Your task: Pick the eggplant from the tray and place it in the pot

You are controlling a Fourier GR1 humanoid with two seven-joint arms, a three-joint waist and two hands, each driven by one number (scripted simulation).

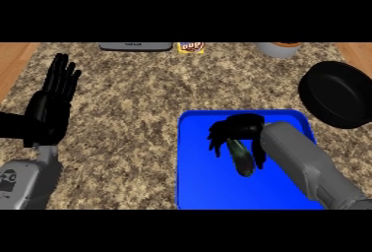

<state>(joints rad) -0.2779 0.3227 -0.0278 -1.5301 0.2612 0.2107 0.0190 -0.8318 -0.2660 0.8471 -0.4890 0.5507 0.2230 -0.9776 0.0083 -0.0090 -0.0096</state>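
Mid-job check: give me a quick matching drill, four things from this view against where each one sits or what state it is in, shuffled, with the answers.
Things:
1. eggplant
2. pot
3. left hand
4. tray

Places or states:
A. black, at the counter's right edge
B. blue, at the front of the counter
C. open, fingers up, at the view's left
D. on the tray, with the right hand open over it

Pairs: 1-D, 2-A, 3-C, 4-B
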